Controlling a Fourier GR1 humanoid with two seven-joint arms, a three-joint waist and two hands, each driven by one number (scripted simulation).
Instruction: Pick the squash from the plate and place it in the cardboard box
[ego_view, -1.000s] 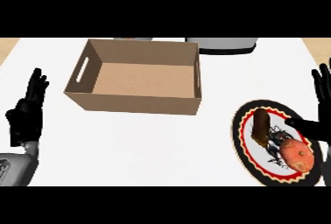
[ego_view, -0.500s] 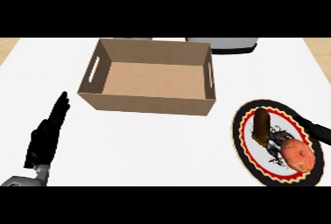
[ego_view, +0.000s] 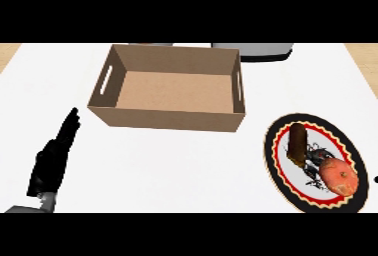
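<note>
From my head view, looking steeply down, one plate (ego_view: 277, 167) lies at the right of the white tabletop (ego_view: 162, 165), black-rimmed with a red scalloped band. Two things rest on it. A dark brown elongated piece (ego_view: 297, 144) sits in the upper middle, its long axis running nearly straight away from me. An orange, rounder piece (ego_view: 339, 176) lies lower and further right, close to the plate's near right rim. I judge the orange one to be the squash, though its shape alone does not settle it. Its long axis tilts from upper left to lower right.

One cardboard box (ego_view: 167, 116) stands open-topped at the upper middle, up and to the left of the plate and apart from it, with a slot handle in its left wall. Nothing shows inside it. A grey object (ego_view: 255, 51) sits behind the box at the far edge; I cannot say what it is.

My left hand (ego_view: 53, 159) is the only hand I see more than a fingertip of: at the lower left, edge-on, fingers straight and together, pointing up toward the box, holding nothing. It is well apart from the plate, with the whole tabletop between. Only a fingertip of my right hand shows, at the right edge, so I cannot tell how its fingers stand.

The squash lies far to the right of my left fingers. The plate sits on my right side, so I judge the right hand is the nearer one for the pick.
</note>
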